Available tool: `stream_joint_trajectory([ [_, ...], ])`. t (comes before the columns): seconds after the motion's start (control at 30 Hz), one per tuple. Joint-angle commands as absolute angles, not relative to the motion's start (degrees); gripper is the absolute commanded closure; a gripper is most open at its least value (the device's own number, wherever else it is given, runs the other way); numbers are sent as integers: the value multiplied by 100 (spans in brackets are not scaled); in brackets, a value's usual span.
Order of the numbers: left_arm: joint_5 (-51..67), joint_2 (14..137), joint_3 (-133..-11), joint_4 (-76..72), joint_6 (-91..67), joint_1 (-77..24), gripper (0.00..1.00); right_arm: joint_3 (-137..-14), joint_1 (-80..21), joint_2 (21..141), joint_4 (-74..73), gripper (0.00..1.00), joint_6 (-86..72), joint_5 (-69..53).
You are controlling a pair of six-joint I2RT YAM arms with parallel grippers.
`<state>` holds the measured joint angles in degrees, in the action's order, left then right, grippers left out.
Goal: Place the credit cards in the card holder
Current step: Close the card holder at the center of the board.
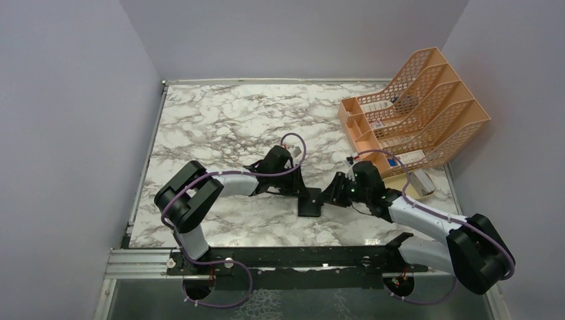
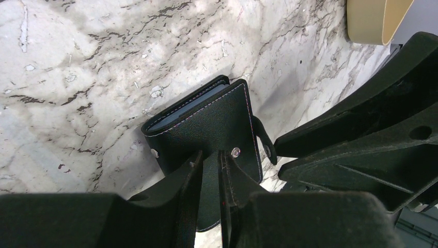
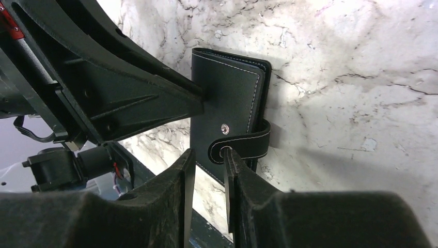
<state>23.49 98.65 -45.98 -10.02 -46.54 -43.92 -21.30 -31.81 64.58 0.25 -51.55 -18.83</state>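
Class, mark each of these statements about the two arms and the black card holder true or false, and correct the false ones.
1. The left gripper clamps one edge of the card holder. True.
2. The snap tab is fastened on its stud. False: the stud is bare, and the tab's end hangs loose at the fingertips of the right gripper.
3. The card holder lies in the orange file rack. False: it is between the two grippers at the near middle of the marble table, and the rack stands at the far right.
4. A blue-grey edge shows between the card holder's covers. True.
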Motion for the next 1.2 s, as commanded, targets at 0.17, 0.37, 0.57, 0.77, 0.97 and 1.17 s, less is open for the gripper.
stream_joint_trajectory([
  [0.17, 2062, 10019, -4448, -913, -4607, -4452, 78, -2004, -3216, 6763, 685, 75, -5350, -2200],
  [0.37, 2072, 10048, -4447, -927, -4623, -4456, 78, -2002, -3216, 6904, 659, 80, -5205, -2144],
  [0.57, 2072, 10045, -4417, -933, -4632, -4461, 78, -2351, -3208, 6756, -17, 80, -4869, -1905],
  [0.77, 2027, 10046, -4429, -811, -4611, -4460, 78, -2447, -3208, 6495, -768, 79, -4514, -1298],
  [0.97, 2014, 10055, -4448, -774, -4605, -4465, 78, -2263, -3208, 6449, -164, 82, -4660, -1753],
  [1.17, 2031, 10039, -4439, -778, -4620, -4465, 78, -2270, -3208, 6880, 132, 82, -4783, -1990],
])
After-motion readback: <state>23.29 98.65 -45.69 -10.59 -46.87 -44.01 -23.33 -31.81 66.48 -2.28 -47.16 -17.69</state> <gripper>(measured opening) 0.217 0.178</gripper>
